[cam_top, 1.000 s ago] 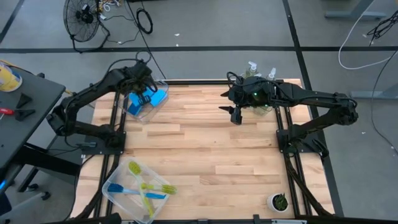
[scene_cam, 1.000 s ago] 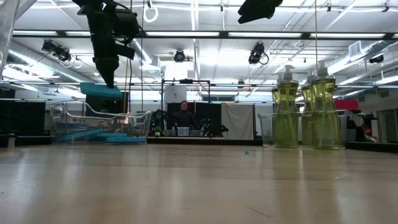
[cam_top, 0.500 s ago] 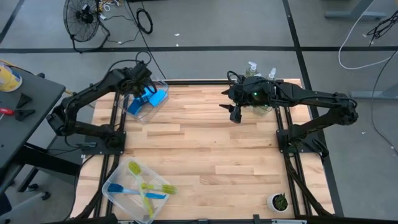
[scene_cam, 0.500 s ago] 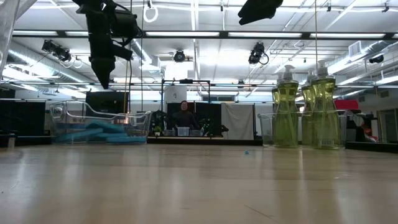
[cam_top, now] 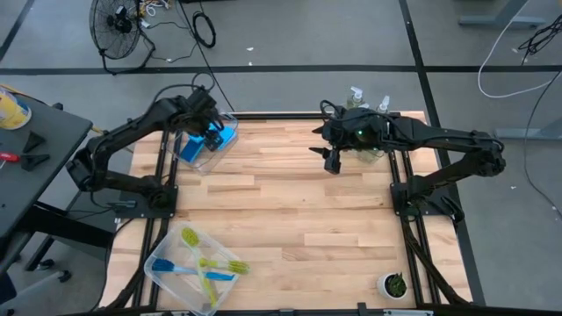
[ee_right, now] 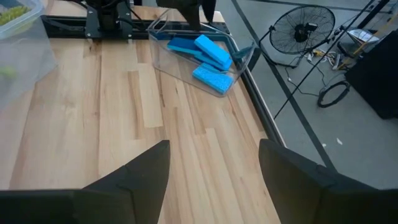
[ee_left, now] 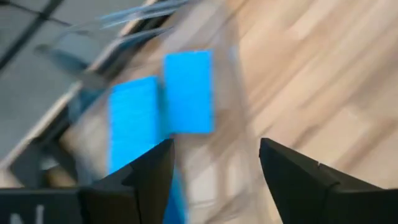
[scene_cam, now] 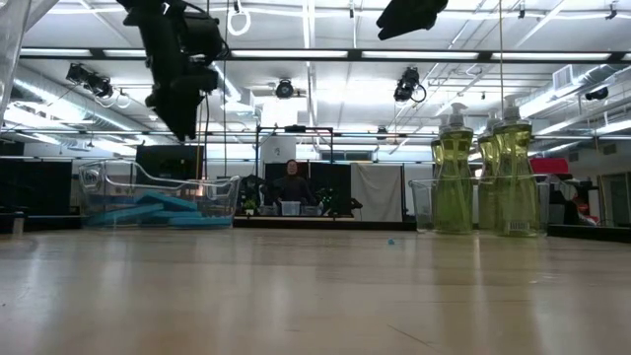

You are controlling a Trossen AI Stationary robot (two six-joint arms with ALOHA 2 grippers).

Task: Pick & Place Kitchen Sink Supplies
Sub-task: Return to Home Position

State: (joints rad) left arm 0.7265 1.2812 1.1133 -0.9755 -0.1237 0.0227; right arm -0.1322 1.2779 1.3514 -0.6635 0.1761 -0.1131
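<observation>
Flat blue rectangular sponges point(ee_right: 208, 59) lie in the clear plastic bin point(ee_right: 177, 68) at the table's point(cam_top: 290, 211) eleven o'clock; probably light and squashy, best pinched across the narrow width. Left pincer point(cam_top: 212, 134) hovers above, wide, empty; right pincer point(cam_top: 332, 159) likewise at one o'clock.

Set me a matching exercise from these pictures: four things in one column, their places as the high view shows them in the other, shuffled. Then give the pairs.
Things:
1. blue sponges
2. soap bottles
3. dish brushes
4. plant pot

Places:
A. standing alone at the bottom right of the table
B. in the top left bin
C. in the top right bin
D. in the bottom left bin

Pairs: 1-B, 2-C, 3-D, 4-A.
</observation>
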